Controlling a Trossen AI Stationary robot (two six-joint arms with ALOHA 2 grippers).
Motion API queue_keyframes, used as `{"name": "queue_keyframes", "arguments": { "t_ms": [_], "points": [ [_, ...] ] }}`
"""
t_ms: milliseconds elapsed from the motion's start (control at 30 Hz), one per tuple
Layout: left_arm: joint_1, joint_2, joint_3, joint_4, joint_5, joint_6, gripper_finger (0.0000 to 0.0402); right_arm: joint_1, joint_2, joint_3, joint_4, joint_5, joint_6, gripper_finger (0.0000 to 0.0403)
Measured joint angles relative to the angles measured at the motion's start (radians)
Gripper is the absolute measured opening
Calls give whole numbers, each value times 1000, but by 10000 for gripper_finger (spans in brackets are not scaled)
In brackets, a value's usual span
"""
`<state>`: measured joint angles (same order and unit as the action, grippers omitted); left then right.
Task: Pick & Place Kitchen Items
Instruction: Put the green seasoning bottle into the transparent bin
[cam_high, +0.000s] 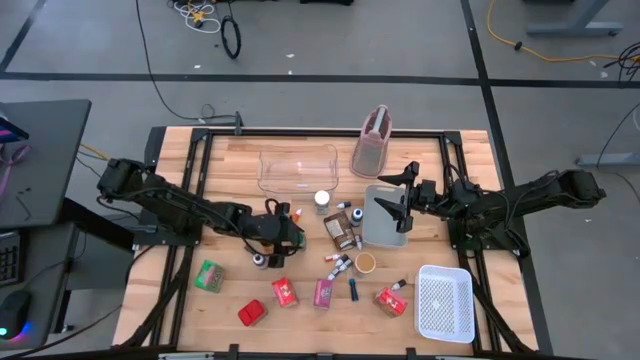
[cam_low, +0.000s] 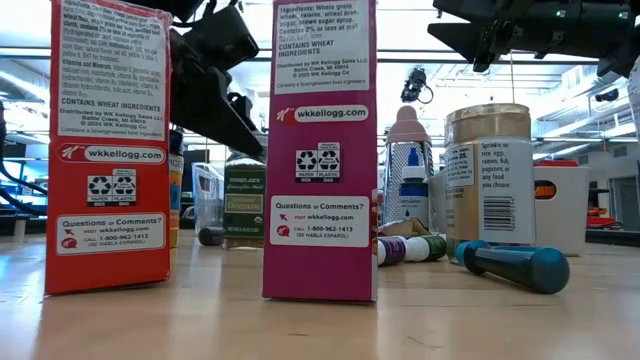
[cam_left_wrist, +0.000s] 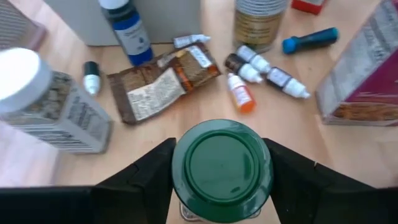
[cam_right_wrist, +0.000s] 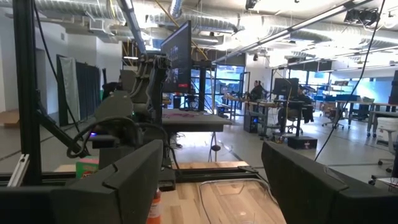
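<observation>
My left gripper is near the table's middle, shut on a small jar with a dark green lid. The same jar shows in the low view under the dark fingers. Beyond it lie a white-lidded spice jar, a brown packet, a blue-capped bottle and several tiny bottles. Red, pink and green packets stand nearer the table's near edge. My right gripper hangs open above the grey tray, touching nothing. My left gripper pinches the jar by its green lid, one finger on each side of the rim. The fingers come slanting down from the table's left. The jar stands upright below them; whether its base is clear of the table I cannot tell.
A clear bin and a pinkish jug stand toward the far edge. A white mesh basket sits at the near right corner. A round tin and a dark-lidded jar stand close to the middle.
</observation>
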<state>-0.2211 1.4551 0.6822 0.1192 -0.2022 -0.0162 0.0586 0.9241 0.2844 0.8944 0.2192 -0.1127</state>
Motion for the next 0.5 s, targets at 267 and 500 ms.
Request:
{"name": "queue_keyframes", "arguments": {
  "t_ms": [267,500],
  "points": [
    [30,-69,149,-197,0,104,218,0,0,0,-5,0,0,285],
    [111,-158,300,-449,-117,182,220,0,0,0,-15,0,0,285]
  ]
}}
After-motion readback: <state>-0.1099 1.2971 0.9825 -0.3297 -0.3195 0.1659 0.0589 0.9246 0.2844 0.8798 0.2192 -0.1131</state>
